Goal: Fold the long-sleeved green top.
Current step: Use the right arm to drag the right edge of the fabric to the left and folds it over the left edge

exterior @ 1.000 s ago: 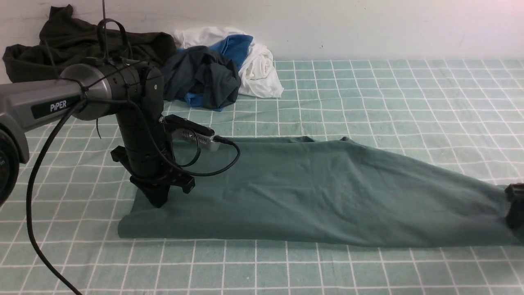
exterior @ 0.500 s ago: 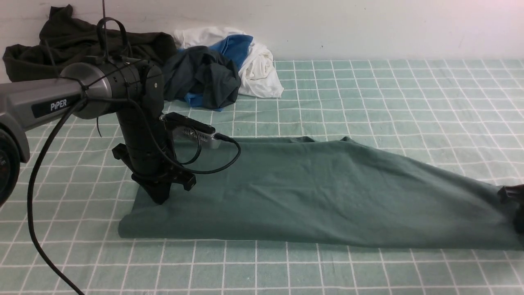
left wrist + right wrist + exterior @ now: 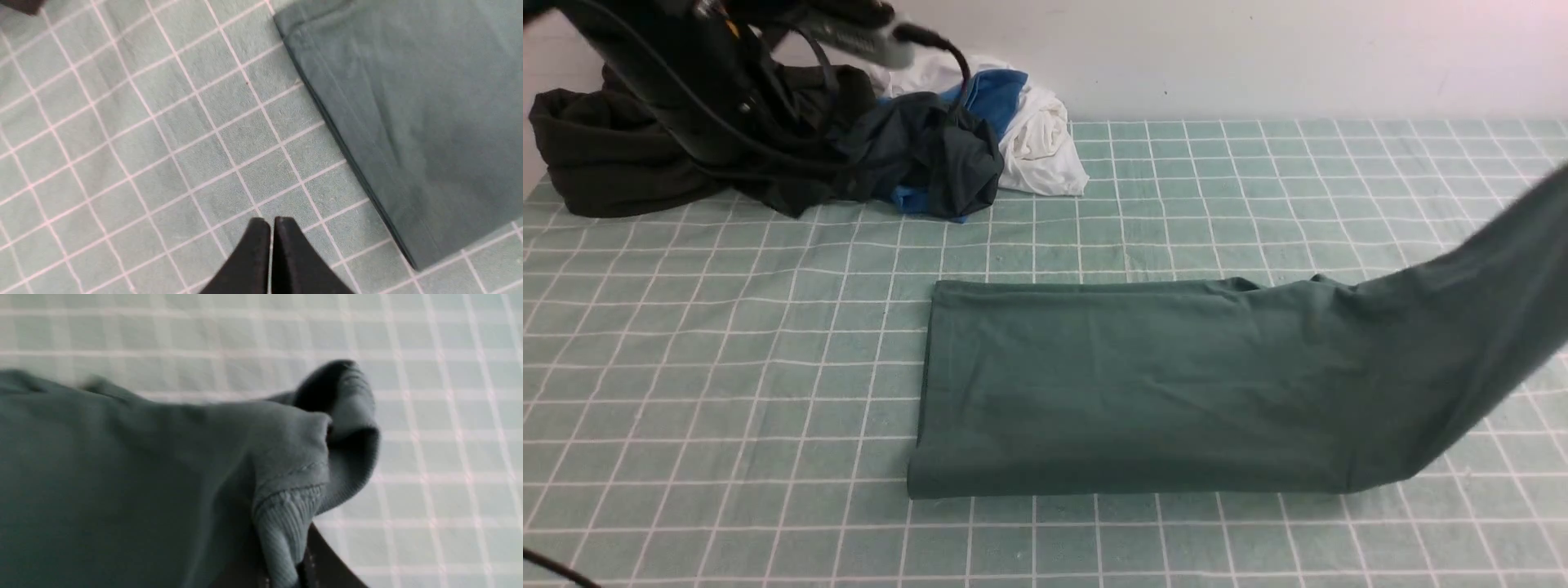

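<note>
The green long-sleeved top (image 3: 1127, 384) lies as a long folded strip across the checked tablecloth (image 3: 727, 367). Its right end rises off the table and leaves the front view at the right edge. My right gripper (image 3: 300, 563) is shut on a ribbed edge (image 3: 282, 522) of the top (image 3: 122, 477); it is outside the front view. My left arm (image 3: 686, 73) is raised at the back left. The left gripper (image 3: 271, 223) is shut on nothing and hangs over bare tablecloth, apart from the top's left corner (image 3: 408, 102).
A very dark olive-black garment (image 3: 621, 163) is heaped at the back left under my left arm. Beside it lies a dark navy-grey garment (image 3: 947, 163) with blue and white cloth (image 3: 1037, 139). A white wall runs behind them.
My left arm has left the top's left end and risen to the back left. The right gripper has shut on the top's right end and lifted it; the top has slid right.
</note>
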Robot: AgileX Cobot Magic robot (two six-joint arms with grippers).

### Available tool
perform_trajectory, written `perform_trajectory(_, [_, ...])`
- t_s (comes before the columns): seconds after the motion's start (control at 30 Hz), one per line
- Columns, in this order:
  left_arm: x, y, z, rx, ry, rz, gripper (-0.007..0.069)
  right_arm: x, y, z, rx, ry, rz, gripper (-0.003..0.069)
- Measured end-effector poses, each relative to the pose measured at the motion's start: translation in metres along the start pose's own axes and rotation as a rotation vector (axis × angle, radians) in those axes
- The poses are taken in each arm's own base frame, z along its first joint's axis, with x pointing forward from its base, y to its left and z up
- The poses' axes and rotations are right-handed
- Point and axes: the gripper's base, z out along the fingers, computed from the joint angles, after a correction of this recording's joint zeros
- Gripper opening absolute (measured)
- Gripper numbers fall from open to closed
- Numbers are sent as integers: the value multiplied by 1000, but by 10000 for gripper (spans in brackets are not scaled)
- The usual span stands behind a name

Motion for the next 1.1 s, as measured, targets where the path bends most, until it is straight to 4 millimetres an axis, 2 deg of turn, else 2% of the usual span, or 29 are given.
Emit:
perform_trajectory(0.07, [6, -2, -26, -10, -42, -20, -3, -9, 40, -3, -109, -36, -84, 22])
perform_trajectory(0.17, [17, -5, -62, -21, -95, -35, -3, -11, 113, 11, -288, -40, -204, 22])
perform_trajectory(0.2, [18, -6, -64, -22, -97, -37, -3, -10, 117, 13, -295, -35, -213, 22])
perform_trajectory(0.23, [23, -7, -79, -27, -126, -37, -3, -5, 157, 28, -377, -21, -262, 22])
perform_trajectory(0.4, [42, -14, -108, -30, -185, -42, -3, 14, 251, 76, -548, -49, -287, 22])
perform_trajectory(0.43, [44, -14, -109, -29, -185, -43, -3, 15, 252, 79, -549, -51, -282, 22])
perform_trajectory(0.5, [57, -19, -111, -13, -178, -49, -3, 27, 281, 100, -582, -47, -278, 31])
perform_trajectory(0.57, [74, -25, -109, 11, -157, -54, -3, 34, 298, 118, -598, -34, -266, 59])
perform_trajectory(0.6, [78, -26, -108, 17, -151, -55, -3, 35, 301, 121, -601, -31, -265, 68])
perform_trajectory(0.63, [96, -32, -104, 40, -126, -61, -3, 38, 309, 130, -611, -14, -257, 109])
perform_trajectory(0.7, [118, -39, -100, 55, -106, -66, -3, 39, 315, 137, -623, 8, -248, 193])
perform_trajectory(0.8, [152, -47, -101, 43, -141, -72, -3, 32, 318, 129, -646, 36, -260, 321])
perform_trajectory(0.9, [194, -55, -97, 5, -188, -117, -3, 14, 310, 99, -676, 87, -309, 453])
perform_trajectory(0.93, [197, -55, -96, 2, -191, -121, -3, 13, 309, 99, -676, 83, -307, 453])
perform_trajectory(0.97, [217, -58, -94, -28, -226, -159, -3, 3, 298, 77, -681, 79, -339, 481])
perform_trajectory(1.1, [256, -62, -82, -95, -311, -220, -3, -12, 266, 14, -671, -4, -406, 474])
